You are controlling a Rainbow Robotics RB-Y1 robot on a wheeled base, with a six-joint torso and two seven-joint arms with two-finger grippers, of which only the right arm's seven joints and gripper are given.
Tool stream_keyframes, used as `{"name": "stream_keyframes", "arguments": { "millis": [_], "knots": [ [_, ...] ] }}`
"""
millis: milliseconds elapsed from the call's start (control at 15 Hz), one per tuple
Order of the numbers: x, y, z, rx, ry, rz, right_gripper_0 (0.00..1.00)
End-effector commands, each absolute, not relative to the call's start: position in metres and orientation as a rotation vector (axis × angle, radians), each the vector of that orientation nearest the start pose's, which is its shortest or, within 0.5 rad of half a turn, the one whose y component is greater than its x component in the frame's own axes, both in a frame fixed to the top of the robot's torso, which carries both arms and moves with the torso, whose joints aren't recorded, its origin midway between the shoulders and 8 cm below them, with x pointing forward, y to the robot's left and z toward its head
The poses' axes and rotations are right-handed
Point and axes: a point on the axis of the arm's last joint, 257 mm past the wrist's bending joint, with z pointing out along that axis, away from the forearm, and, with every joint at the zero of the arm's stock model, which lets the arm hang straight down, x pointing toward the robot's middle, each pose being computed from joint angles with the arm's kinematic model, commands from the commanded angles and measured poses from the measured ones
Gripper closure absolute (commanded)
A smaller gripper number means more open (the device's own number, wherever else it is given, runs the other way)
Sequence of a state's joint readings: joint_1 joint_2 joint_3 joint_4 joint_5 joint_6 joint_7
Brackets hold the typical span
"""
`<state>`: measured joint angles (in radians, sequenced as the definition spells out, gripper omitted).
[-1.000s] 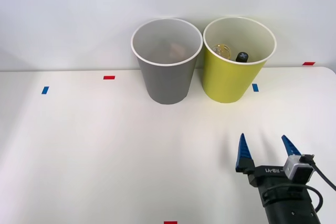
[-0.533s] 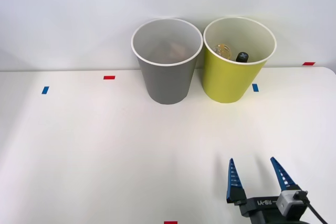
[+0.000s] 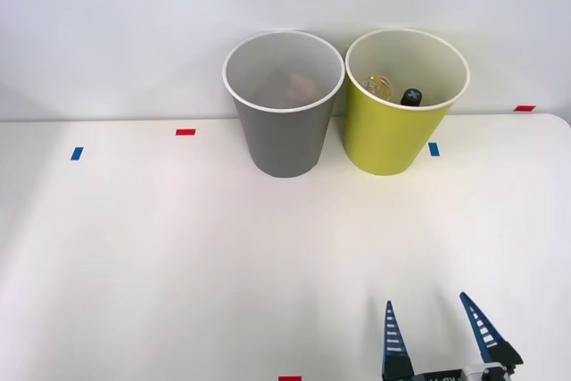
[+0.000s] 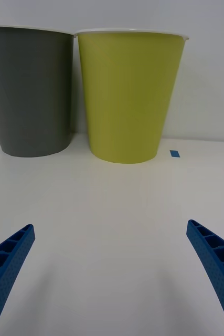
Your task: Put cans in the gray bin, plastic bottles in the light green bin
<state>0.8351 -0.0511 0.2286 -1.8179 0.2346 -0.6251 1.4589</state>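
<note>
Gray bin (image 3: 284, 131), light green bin (image 3: 393, 127): round, tapered, white-rimmed.

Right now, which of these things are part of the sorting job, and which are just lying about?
Job:
gray bin
can inside it
light green bin
plastic bottle, black cap inside it
right gripper, open, empty

Just there:
tape marks
table

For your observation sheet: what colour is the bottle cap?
Black, best seen in the front view: cap.
</note>
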Motion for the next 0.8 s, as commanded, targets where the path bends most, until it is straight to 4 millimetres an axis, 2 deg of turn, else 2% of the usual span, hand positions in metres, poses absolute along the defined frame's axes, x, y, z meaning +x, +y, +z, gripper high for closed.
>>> {"name": "stream_keyframes", "arguments": {
  "millis": [67, 333, 800],
  "knots": [
    [0.27, -0.191, -0.285, -0.093, 1.528, 0.01, 0.0],
    [0.252, -0.181, -0.296, -0.042, 1.574, 0.056, 0.0],
    [0.25, -0.182, -0.298, -0.038, 1.581, 0.055, 0.0]
  ]
}}
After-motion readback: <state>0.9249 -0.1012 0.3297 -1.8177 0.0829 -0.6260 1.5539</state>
